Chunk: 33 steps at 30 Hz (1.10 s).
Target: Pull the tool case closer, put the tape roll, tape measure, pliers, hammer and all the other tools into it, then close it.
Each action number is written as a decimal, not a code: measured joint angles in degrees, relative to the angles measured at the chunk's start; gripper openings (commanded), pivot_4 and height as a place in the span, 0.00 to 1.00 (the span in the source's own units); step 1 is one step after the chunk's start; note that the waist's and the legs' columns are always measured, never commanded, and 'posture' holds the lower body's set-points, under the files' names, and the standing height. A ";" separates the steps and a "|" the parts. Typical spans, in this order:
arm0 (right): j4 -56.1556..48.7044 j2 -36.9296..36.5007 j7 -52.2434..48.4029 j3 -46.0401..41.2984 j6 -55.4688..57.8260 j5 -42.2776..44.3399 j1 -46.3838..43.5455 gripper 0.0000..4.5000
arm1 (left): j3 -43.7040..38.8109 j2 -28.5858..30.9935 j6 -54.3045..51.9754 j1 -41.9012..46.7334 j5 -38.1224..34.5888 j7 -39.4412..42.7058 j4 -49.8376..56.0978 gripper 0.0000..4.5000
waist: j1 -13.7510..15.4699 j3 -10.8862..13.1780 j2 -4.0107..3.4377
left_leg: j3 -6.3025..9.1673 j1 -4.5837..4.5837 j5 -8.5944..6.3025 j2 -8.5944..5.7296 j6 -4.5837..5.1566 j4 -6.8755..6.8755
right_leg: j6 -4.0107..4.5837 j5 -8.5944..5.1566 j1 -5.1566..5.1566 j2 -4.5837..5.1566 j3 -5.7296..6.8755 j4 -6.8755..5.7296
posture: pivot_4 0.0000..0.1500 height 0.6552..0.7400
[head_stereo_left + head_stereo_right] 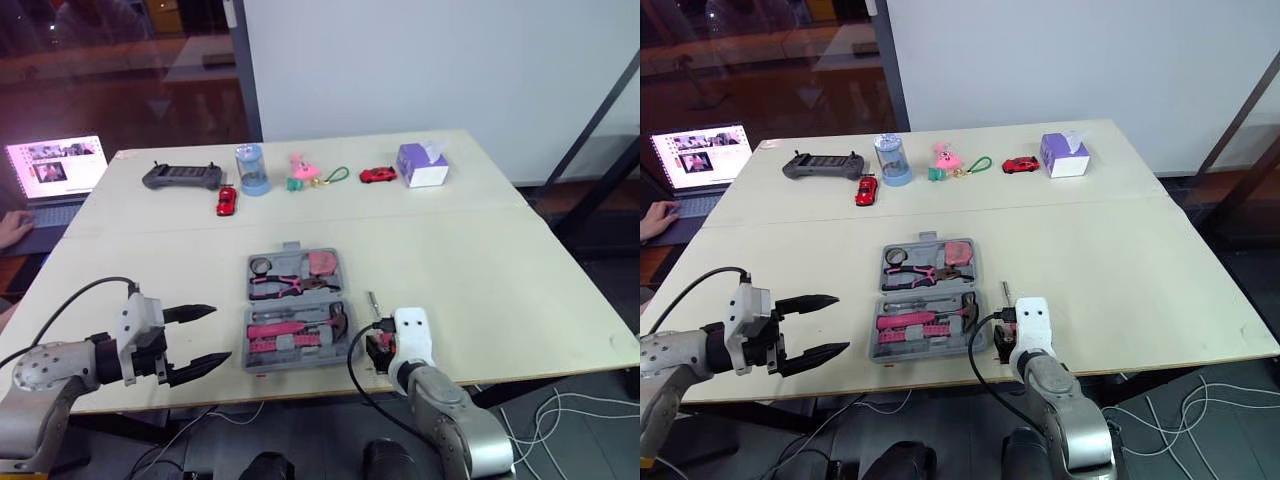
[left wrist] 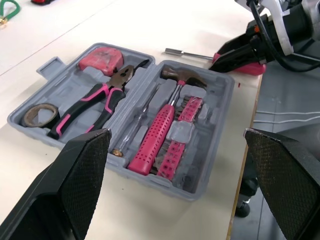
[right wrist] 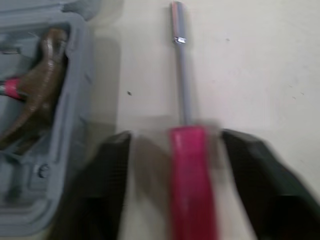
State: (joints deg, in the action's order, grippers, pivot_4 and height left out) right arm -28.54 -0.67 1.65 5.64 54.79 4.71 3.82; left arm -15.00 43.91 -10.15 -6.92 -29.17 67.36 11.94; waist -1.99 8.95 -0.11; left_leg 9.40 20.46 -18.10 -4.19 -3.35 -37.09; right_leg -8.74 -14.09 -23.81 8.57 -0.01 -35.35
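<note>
The screwdriver is lying on the table, just beside the right wall of the tool case, shaft pointing away from me. It is the one tool I see outside the case. I am straddling its pink handle with my right gripper, fingers parted on either side and not yet pressing, so that closing should clamp the thickest part. The case is sitting open near the table's front edge, holding the hammer, pliers, tape roll and tape measure. My left gripper is hovering to the left of the case with its fingers spread wide, probably placed to steady the case or fold the lid.

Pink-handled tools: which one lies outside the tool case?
The screwdriver, on the table between the jaws of the right gripper; the pliers and hammer lie inside the tool case.
</note>
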 measured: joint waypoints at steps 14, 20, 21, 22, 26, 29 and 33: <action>-2.64 -50.29 -45.59 6.45 -2.31 9.30 -31.70 0.99 | 3.20 -1.94 0.98 -0.25 1.45 -2.14 0.33 1.00 | -0.20 0.40 -0.09 | -0.02 -0.01 -0.08 0.06 0.16 -0.02 | -0.05 -0.04 0.19 -0.02 0.17 0.19 | 1.00 1.00; 14.57 -60.05 -70.56 25.49 -49.02 -9.01 -42.96 0.99 | 5.19 -2.38 2.07 2.69 2.45 -2.27 -1.09 1.00 | -0.46 0.63 0.24 | -0.17 -0.03 -0.08 0.04 0.15 -0.16 | -0.10 -0.02 0.23 0.05 0.12 0.20 | 1.00 1.00; 17.92 -60.14 -72.44 27.64 -57.66 -12.34 -44.84 0.99 | 5.21 -2.47 2.13 2.89 2.45 -2.34 -1.16 1.00 | -0.53 0.65 0.24 | -0.18 -0.03 -0.07 0.04 0.11 -0.14 | -0.10 -0.02 0.21 0.05 0.11 0.20 | 1.00 1.00; 21.42 -59.94 -74.12 29.70 -66.58 -15.66 -46.60 0.99 | 5.21 -2.56 2.19 3.08 2.44 -2.43 -1.19 1.00 | -0.55 0.65 0.25 | -0.17 -0.02 0.01 0.06 -0.02 -0.11 | -0.09 -0.02 0.18 0.03 0.11 0.20 | 1.00 1.00; 34.15 -54.87 -76.76 36.07 -89.83 -24.19 -49.90 0.99 | 5.28 -3.19 2.20 2.76 2.46 -2.91 -1.14 1.00 | -0.55 0.68 0.29 | -0.19 0.00 0.12 0.06 -0.22 -0.09 | -0.08 -0.01 0.14 0.03 0.06 0.20 | 1.00 1.00; 41.81 -50.28 -76.66 39.24 -97.09 -29.50 -51.22 0.99 | 5.26 -3.78 1.97 2.49 2.40 -3.67 -0.83 1.00 | -0.42 0.70 0.28 | -0.18 0.01 0.14 0.04 -0.26 -0.11 | -0.06 0.00 0.12 0.03 0.05 0.17 | 1.00 1.00; 47.81 -46.35 -75.94 39.88 -100.14 -34.40 -54.11 0.99 | 5.27 -4.13 1.63 2.41 2.39 -4.47 -0.38 1.00 | -0.37 0.71 0.26 | -0.14 0.00 0.15 0.04 -0.28 -0.10 | -0.05 0.00 0.11 0.01 0.04 0.13 | 1.00 1.00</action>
State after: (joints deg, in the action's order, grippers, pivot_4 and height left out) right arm 19.27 -47.02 -74.29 45.52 -45.35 -29.69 -50.28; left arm -9.73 39.78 -8.52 -4.52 -26.79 62.89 11.56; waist -2.36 9.66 0.16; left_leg 9.27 20.45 -17.95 -4.15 -3.63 -37.18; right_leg -8.79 -14.09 -23.70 8.58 0.03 -35.22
